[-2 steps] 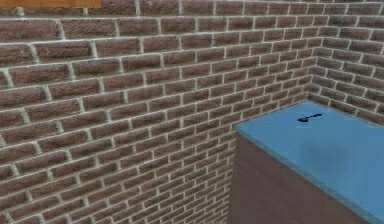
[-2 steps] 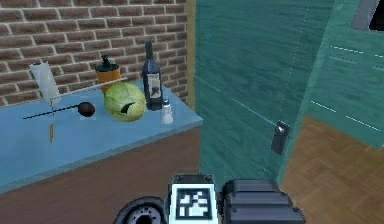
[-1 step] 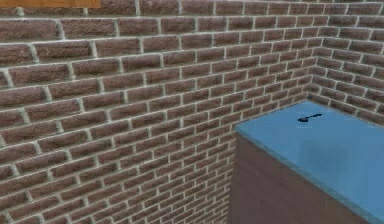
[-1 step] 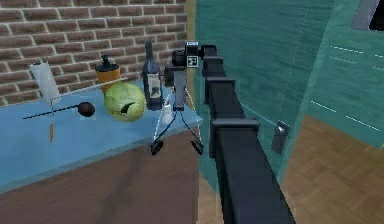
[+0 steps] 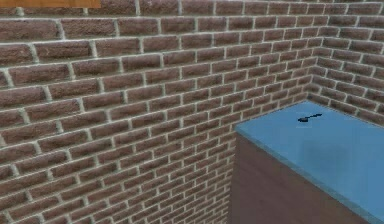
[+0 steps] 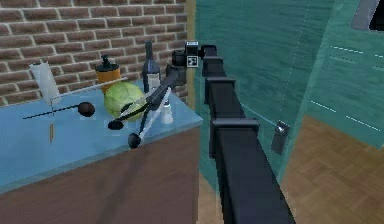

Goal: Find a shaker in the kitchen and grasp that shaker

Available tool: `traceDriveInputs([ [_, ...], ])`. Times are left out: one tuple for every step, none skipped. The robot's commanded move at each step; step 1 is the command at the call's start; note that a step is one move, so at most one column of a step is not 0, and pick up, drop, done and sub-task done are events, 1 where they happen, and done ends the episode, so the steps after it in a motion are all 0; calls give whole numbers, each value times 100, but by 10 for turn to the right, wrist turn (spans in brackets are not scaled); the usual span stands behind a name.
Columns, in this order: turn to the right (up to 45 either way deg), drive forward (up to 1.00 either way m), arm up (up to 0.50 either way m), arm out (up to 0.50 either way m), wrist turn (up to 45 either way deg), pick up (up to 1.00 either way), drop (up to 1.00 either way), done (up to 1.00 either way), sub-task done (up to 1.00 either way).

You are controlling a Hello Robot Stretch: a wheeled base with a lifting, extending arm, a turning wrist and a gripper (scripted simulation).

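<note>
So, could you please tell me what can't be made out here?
Arm side view: whether the tool holds anything; a green ball lies behind it.
Arm side view: small white thing, too small to name.
Forward view: dark speck on the counter, too small.

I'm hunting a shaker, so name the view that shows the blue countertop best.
The arm side view: the blue countertop carries a dark bottle, a green round thing and dark ladles there. The forward view gives one corner of it, bearing one small dark utensil.
</note>
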Motion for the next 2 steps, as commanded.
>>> traceDriveInputs([
  [0, 0, 0, 0, 450, 0, 0, 0, 0],
  [0, 0, 0, 0, 450, 0, 0, 0, 0],
])
